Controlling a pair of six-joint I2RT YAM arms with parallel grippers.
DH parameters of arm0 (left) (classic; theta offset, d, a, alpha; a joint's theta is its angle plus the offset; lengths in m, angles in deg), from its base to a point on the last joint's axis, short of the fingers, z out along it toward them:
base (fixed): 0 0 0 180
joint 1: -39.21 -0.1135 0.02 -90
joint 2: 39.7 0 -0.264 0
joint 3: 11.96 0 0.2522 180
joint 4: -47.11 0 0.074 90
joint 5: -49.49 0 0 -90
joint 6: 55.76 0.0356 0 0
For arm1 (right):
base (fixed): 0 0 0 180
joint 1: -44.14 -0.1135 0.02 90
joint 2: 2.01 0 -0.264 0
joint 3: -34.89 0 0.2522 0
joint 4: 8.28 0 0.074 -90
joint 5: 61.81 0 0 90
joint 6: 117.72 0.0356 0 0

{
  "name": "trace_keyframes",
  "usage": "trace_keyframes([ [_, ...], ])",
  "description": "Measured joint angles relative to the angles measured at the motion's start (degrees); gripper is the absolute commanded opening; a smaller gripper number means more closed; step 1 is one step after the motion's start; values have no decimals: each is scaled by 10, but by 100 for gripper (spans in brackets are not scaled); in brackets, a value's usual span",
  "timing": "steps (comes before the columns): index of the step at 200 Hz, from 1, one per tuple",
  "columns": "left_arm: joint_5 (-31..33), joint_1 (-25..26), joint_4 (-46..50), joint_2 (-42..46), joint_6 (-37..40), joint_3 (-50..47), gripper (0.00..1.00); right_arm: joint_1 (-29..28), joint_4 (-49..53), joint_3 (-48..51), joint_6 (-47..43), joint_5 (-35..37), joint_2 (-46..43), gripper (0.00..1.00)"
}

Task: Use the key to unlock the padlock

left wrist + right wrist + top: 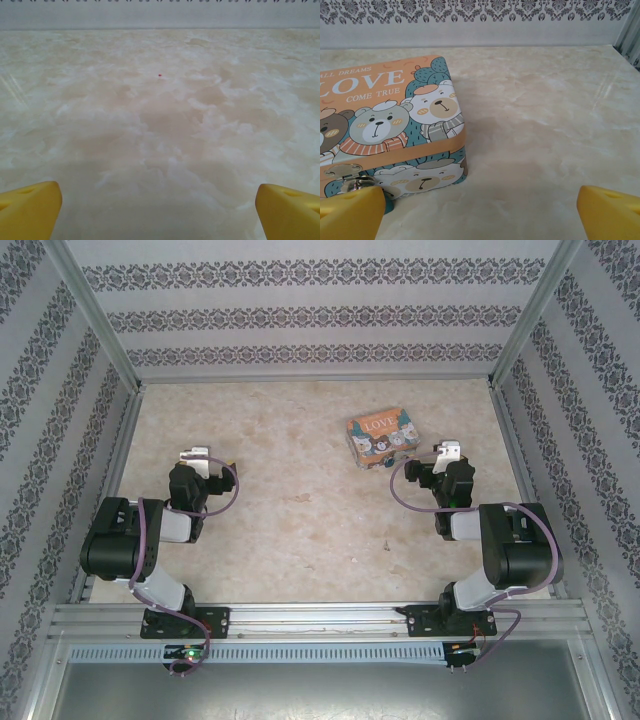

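The right gripper sits low, yellow fingers spread wide and empty, one fingertip partly covering the teal padlock at the clasp of the orange "LOVE" tin. The left gripper, equally spread, faces bare table. Open tabletop runs beside the tin to the patterned wall.

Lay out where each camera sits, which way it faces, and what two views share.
Top external: above and behind the bases, looking down on the table, the left arm, right arm and the orange tin.
Left wrist: on the left gripper, facing the table and far wall; yellow fingertips show.
Right wrist: on the right gripper, facing the tin and padlock; its fingertips show.
Shared: top and right wrist both show the tin.
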Motion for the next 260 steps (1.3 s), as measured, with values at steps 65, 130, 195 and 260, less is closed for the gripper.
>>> trace_keyframes([
  [65,31,0,-10,111,-2,-64,99,0,23,47,14,16,-117,98],
  [130,12,0,244,271,-104,92,99,2,281,-32,85,4,-253,98],
  [195,-92,31,393,186,-275,183,99,13,408,-164,185,-129,-170,98],
  [260,-141,201,405,37,-370,262,99,35,437,-274,242,-213,0,98],
])
